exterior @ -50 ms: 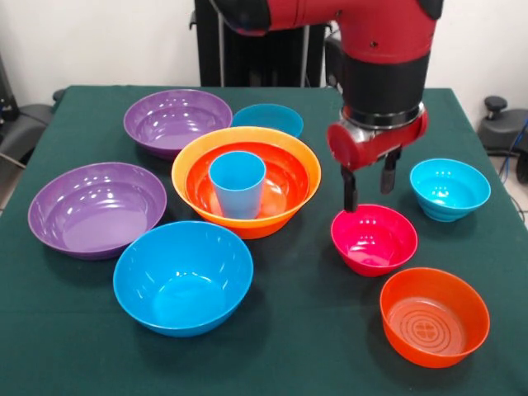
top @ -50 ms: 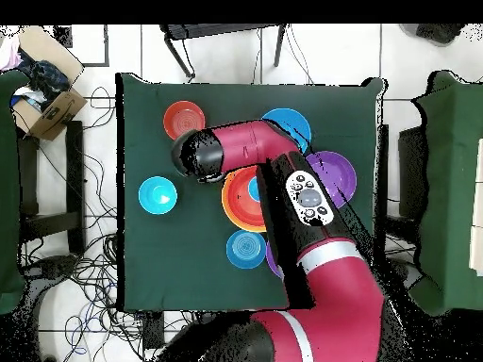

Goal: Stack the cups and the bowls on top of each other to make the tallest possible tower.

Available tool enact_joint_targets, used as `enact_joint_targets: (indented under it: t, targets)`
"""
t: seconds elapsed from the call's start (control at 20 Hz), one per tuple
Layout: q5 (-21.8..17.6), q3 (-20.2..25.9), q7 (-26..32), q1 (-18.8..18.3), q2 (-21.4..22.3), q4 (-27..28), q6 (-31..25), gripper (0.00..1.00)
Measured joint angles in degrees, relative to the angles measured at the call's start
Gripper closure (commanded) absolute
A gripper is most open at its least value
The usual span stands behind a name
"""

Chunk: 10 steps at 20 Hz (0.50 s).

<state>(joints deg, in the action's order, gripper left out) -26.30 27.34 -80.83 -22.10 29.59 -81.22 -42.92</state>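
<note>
The tower is a large orange bowl [exterior @ -50 ms: 290, 144] [top @ -50 ms: 229, 203] with a red-orange bowl [exterior @ -50 ms: 285, 177] nested in it. The light blue cup [exterior @ -50 ms: 238, 185] stands upright inside that. My gripper [exterior @ -50 ms: 368, 198] hangs open and empty just above the far rim of a magenta bowl [exterior @ -50 ms: 374, 241]. One finger [exterior @ -50 ms: 350, 188] is over that rim. In the overhead view the arm's head [top @ -50 ms: 198, 156] covers the gripper and the magenta bowl.
Loose bowls ring the tower: two purple [exterior @ -50 ms: 177, 122] [exterior @ -50 ms: 97, 209], a blue one [exterior @ -50 ms: 183, 277] in front, a blue one [exterior @ -50 ms: 268, 119] behind, a cyan one [exterior @ -50 ms: 450, 188] [top @ -50 ms: 158, 195] and a red-orange one [exterior @ -50 ms: 434, 316] [top @ -50 ms: 184, 119] beside the gripper.
</note>
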Motion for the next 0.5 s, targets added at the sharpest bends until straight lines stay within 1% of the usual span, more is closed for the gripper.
enact_joint_targets:
  t: [0.2, 0.5]
  targets:
    - [-0.01, -1.08, 0.00, 0.02, -1.79, 1.75, 0.00, 0.00]
    - [0.01, -2.92, 0.00, 0.01, -3.25, 3.38, 0.00, 0.00]
